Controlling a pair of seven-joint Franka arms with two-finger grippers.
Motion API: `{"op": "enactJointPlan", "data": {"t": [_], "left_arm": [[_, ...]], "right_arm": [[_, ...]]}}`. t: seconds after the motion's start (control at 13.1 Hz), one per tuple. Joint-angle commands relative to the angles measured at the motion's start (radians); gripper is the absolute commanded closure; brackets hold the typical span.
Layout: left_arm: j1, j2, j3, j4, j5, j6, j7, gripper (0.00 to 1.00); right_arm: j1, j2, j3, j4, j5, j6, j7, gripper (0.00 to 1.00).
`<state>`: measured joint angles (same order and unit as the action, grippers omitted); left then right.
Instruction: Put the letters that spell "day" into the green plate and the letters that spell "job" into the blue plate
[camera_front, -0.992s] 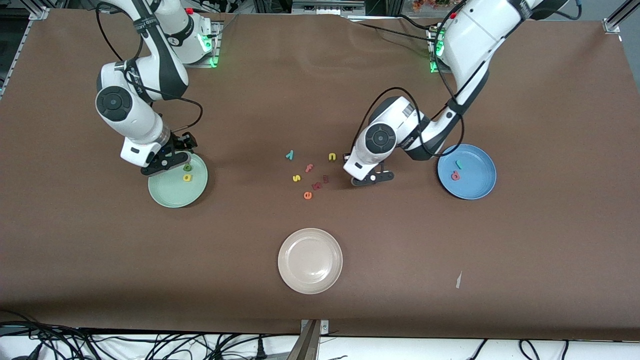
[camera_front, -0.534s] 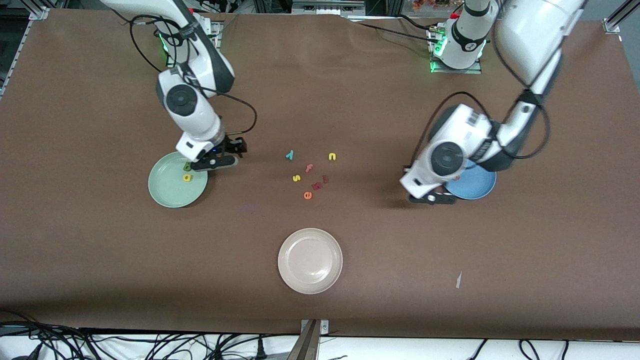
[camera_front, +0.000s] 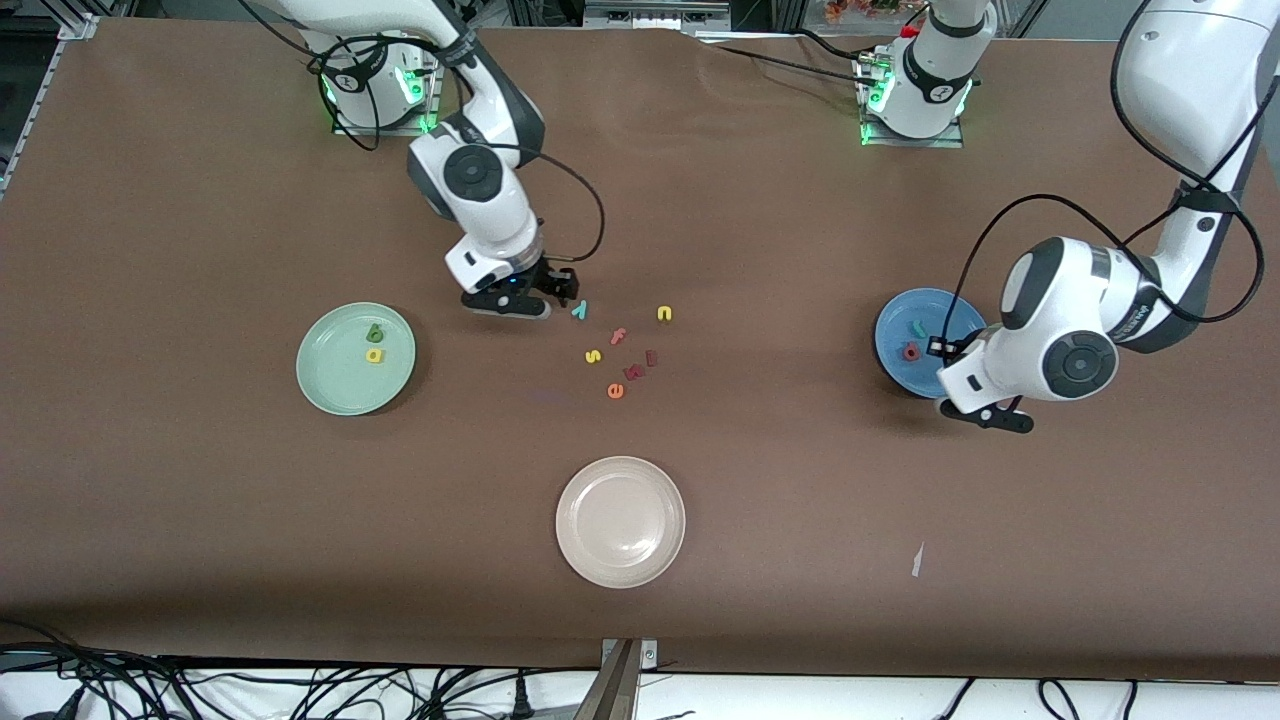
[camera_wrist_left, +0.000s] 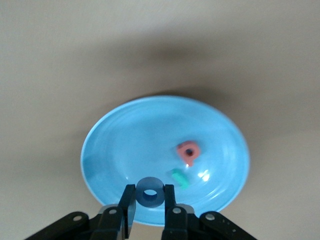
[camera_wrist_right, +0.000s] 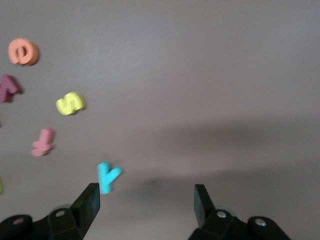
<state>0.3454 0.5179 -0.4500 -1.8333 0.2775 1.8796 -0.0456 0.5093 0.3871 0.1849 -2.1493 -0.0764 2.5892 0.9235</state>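
The left gripper (camera_wrist_left: 149, 206) has swung away from the loose pile at mid-surface and now hangs over the rim of the blue plate (camera_front: 895, 375), closed on the blue ring "o" (camera_wrist_left: 150, 191), which lies flat between the fingers. In the same second the right gripper (camera_front: 512, 303) has left the green plate (camera_front: 325, 385) and come in beside the pile, its fingers spread wide and empty, with the teal "y" (camera_front: 579, 310) just beside 1 fingertip.

By my reading, both words are 1 letter short. The teal "j" (camera_front: 917, 328) and salmon "b" (camera_front: 910, 351) already lie in the blue plate, and the held "o" would complete "job". The dark green "d" (camera_front: 375, 333) and yellow "a" (camera_front: 374, 355) sit in the green plate, so only the "y" is left for "day".

The "y" lies flat on the surface, farther from the front camera than the pink "f" (camera_front: 618, 336) and yellow "s" (camera_front: 593, 356). In the front view its long axis tilts a little off straight up and down; which end carries the fork is too small to read there.
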Motion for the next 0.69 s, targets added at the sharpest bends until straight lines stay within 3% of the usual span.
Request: {"op": "enactJointPlan", "data": {"t": [0.0,0.23,0.31,0.38,0.46,0.61], "left_arm": [[0.092,-0.021,-0.013,-0.082,0.028,0.009,0.059,0.87],[0.112,-0.016,-0.013,-0.208,0.028,0.166,0.058,0.81],[0.113,-0.016,-0.013,-0.233,0.028,0.206,0.058,0.63],[0.119,-0.013,-0.013,-0.233,0.028,0.213,0.055,0.22],[0.119,-0.019,-0.015,-0.231,0.026,0.205,0.053,0.0],[0.119,-0.047,-0.026,-0.218,0.023,0.162,0.058,0.0]], "right_arm": [[0.115,0.085,-0.077,0.094,0.0,0.006,0.119,0.15],[0.152,0.111,-0.094,0.106,-0.002,0.009,0.133,0.15],[0.159,0.124,-0.096,0.106,-0.005,0.017,0.133,0.15],[0.179,0.136,-0.11,0.106,-0.022,0.022,0.135,0.18],[0.193,0.142,-0.126,0.106,-0.042,0.025,0.135,0.2],[0.199,0.153,-0.128,0.106,-0.057,0.029,0.152,0.23]]}}
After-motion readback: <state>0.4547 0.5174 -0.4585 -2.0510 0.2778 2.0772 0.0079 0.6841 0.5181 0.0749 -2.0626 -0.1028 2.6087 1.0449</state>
